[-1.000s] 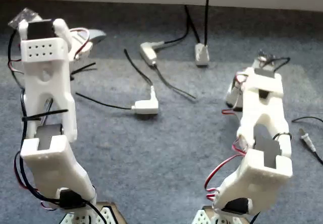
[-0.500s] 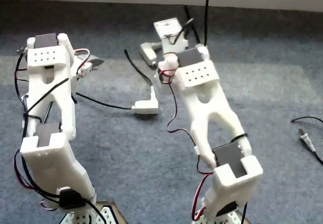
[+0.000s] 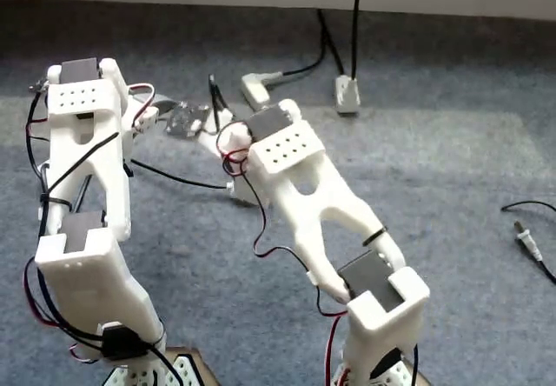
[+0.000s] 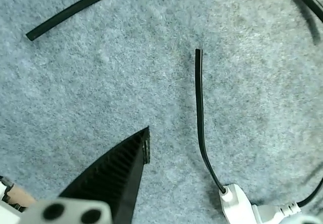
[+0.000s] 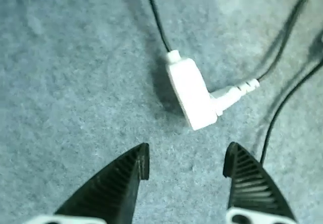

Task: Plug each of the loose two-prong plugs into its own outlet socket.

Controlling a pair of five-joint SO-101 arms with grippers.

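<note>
Right gripper (image 5: 185,153): jaws apart, nothing between them. I see the white plug (image 5: 194,98) lying flat on the carpet (image 5: 60,57) just ahead of the fingertips. It is roughly in line with the gap and touches neither finger. Its body lies tilted across my right wrist view. A thin black cord (image 5: 156,17) leaves one end. A white strain relief (image 5: 234,92) sticks out the side near the other end, with a second black lead running on from it.

Left gripper (image 4: 132,158): my left wrist view gives me one finger, pad bare, nothing pressed against it. I read the jaws as apart and empty. The white plug sits at the frame edge there, well apart from that fingertip, on the pad side. Its cord runs off across the carpet to a cut free end (image 4: 198,52).

High view: the right arm (image 3: 304,186) lies diagonally across the carpet, wrist end close to the left arm (image 3: 82,160). Behind it are an angled plug (image 3: 256,88) and a block plug (image 3: 347,95), both white. Each is on a black lead going toward the back edge, well apart from both arms' bases. A small plug (image 3: 525,238) on a black lead lies far off at the right edge. I can't tell from here which pieces are sockets.
</note>
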